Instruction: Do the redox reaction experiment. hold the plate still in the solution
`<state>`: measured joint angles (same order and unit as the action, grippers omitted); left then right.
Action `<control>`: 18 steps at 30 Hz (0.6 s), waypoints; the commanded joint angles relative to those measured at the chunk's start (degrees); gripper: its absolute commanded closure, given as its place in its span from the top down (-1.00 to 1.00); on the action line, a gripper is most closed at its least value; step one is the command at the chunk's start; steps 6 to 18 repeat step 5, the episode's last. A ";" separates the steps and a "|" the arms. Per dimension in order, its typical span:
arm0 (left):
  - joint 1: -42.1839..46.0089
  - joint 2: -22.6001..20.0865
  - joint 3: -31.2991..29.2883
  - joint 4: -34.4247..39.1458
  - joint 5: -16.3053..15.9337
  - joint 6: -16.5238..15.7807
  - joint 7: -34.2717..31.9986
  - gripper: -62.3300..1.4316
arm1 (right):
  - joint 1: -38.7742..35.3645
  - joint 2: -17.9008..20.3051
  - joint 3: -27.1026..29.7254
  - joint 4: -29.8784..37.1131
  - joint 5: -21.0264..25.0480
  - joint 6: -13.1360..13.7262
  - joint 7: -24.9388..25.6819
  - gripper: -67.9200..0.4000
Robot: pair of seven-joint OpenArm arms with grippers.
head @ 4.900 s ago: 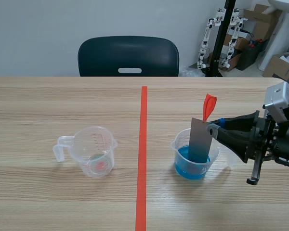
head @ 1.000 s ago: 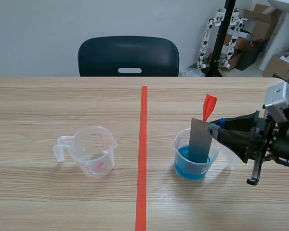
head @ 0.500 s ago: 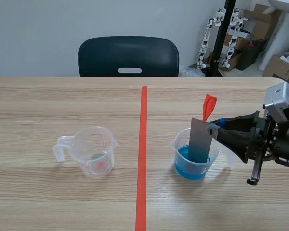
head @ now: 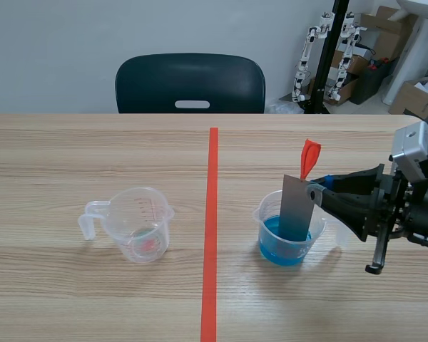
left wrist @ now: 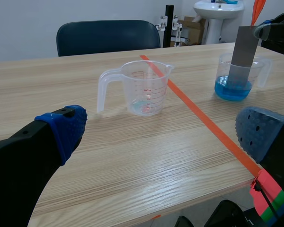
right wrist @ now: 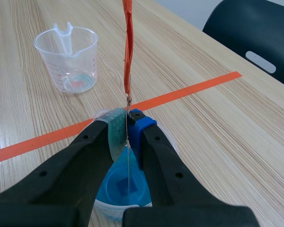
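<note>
Right fingers (right wrist: 99,151) pinch the plate (head: 297,206), solution (head: 284,246) just below them; left fingers (left wrist: 61,130) spread. One wobble could tip that light cup (head: 259,214).

Grey plate (head: 297,206) upright in blue solution (head: 284,244) (red-tagged)

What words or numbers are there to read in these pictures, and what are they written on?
No text here can be read.
Clear measuring cup: red scale lines and numbers, too small to read.
Cardboard boxes behind the table: any print is too blurred to read.
</note>
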<state>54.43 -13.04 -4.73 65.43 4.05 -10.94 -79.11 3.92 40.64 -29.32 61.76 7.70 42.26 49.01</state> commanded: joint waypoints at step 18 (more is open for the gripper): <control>0.59 -0.35 -0.15 0.52 -0.35 -0.09 -0.81 1.00 | 0.50 0.79 0.39 0.48 -0.02 0.46 -0.22 -0.97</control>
